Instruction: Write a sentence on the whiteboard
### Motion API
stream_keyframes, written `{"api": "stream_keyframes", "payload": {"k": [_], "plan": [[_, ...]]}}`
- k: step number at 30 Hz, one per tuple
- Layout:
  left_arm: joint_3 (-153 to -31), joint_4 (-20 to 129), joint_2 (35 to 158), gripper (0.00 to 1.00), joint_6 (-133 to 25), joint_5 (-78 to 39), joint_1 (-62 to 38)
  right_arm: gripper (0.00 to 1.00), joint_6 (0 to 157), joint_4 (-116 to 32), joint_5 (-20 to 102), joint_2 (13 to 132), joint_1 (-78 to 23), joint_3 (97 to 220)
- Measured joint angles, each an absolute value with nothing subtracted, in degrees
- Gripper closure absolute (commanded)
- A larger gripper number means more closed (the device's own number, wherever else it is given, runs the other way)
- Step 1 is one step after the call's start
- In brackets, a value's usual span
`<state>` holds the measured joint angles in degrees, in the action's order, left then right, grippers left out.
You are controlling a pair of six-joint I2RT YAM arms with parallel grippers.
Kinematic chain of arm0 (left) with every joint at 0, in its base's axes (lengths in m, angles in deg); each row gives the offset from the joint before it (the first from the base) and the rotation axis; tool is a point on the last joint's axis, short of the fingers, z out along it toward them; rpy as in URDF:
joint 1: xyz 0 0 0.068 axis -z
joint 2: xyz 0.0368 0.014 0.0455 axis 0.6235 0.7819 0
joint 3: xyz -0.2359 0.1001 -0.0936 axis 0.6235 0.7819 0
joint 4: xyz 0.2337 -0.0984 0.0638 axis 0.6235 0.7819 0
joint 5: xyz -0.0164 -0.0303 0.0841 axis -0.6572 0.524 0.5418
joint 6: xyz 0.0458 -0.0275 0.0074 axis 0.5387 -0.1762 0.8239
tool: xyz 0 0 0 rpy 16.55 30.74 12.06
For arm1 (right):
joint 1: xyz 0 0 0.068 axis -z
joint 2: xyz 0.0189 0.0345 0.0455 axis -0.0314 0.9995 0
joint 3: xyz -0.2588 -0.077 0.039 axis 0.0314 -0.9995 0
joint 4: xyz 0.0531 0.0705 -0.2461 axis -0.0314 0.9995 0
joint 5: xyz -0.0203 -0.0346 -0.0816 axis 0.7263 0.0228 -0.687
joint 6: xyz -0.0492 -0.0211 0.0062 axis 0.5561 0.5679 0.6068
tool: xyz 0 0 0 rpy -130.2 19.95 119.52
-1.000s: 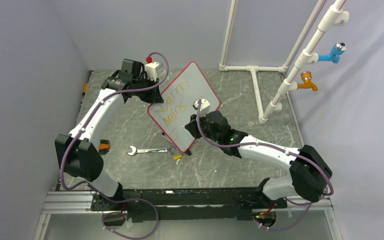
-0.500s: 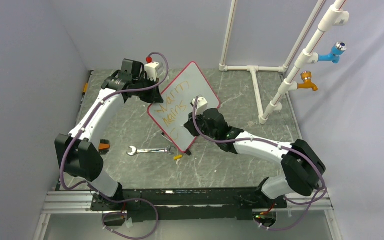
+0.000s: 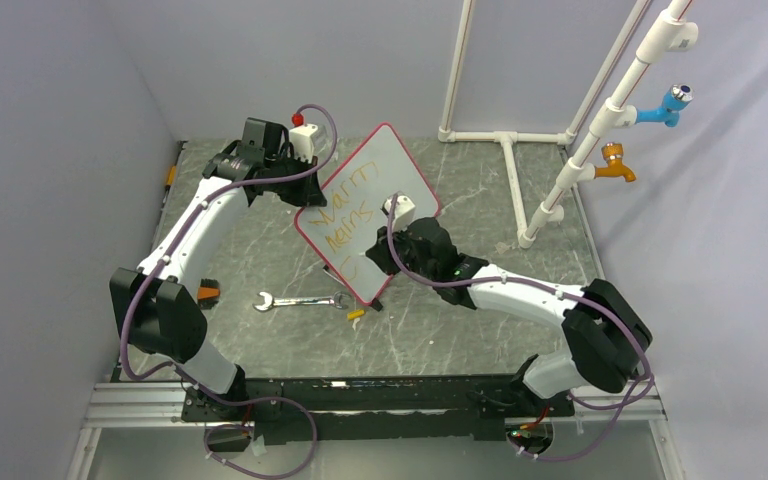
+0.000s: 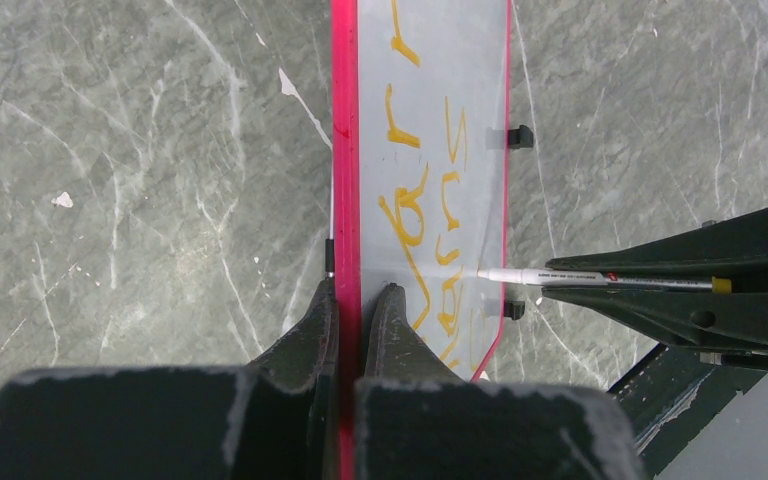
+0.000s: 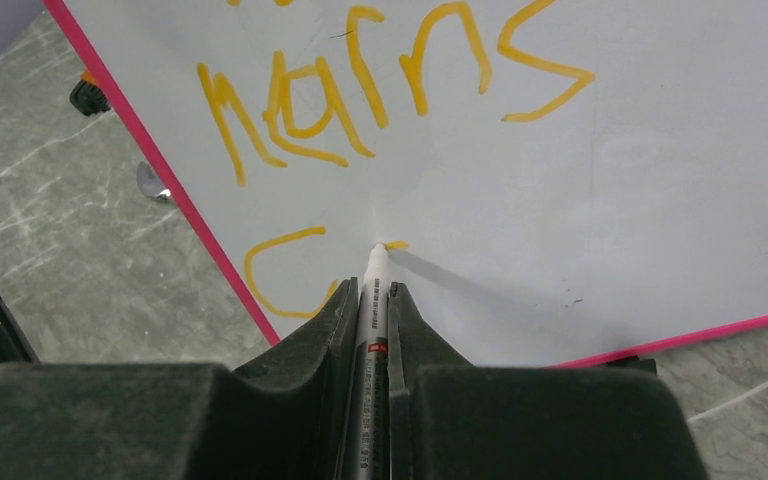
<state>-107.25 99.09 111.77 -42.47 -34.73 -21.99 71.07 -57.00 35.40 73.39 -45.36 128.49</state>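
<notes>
The whiteboard (image 3: 380, 190) stands tilted on the table, white with a red-pink rim and orange handwriting on it. My left gripper (image 4: 359, 295) is shut on the whiteboard's (image 4: 430, 120) left rim, one finger on each side. My right gripper (image 5: 373, 290) is shut on a white marker (image 5: 372, 300). The marker's tip touches the whiteboard (image 5: 610, 180) just below the orange word, beside a curved orange stroke. In the left wrist view the marker (image 4: 560, 277) reaches in from the right onto the board. From above, the right gripper (image 3: 392, 240) sits against the board's lower half.
A silver wrench (image 3: 300, 300) lies on the table in front of the board, with a small yellow cap (image 3: 356, 315) beside it. White pipes (image 3: 520, 170) with blue and orange taps stand at the back right. Walls close in on both sides.
The right arm has slid slightly leftward along the board with the marker. The left arm and the whiteboard have stayed put.
</notes>
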Motion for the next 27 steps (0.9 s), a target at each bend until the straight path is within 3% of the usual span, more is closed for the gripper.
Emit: {"api": "stream_keyframes", "payload": {"k": [19, 27], "plan": [[-107.25, 99.07, 111.77, 1.00, -42.47, -34.75, -21.99, 1.00, 69.80, -57.44, 34.44, 72.13, -45.51, 125.08], [-107.25, 99.05, 111.77, 1.00, -42.49, -34.78, -21.99, 1.00, 69.80, -53.00, 30.92, 73.11, -45.53, 129.32]]}}
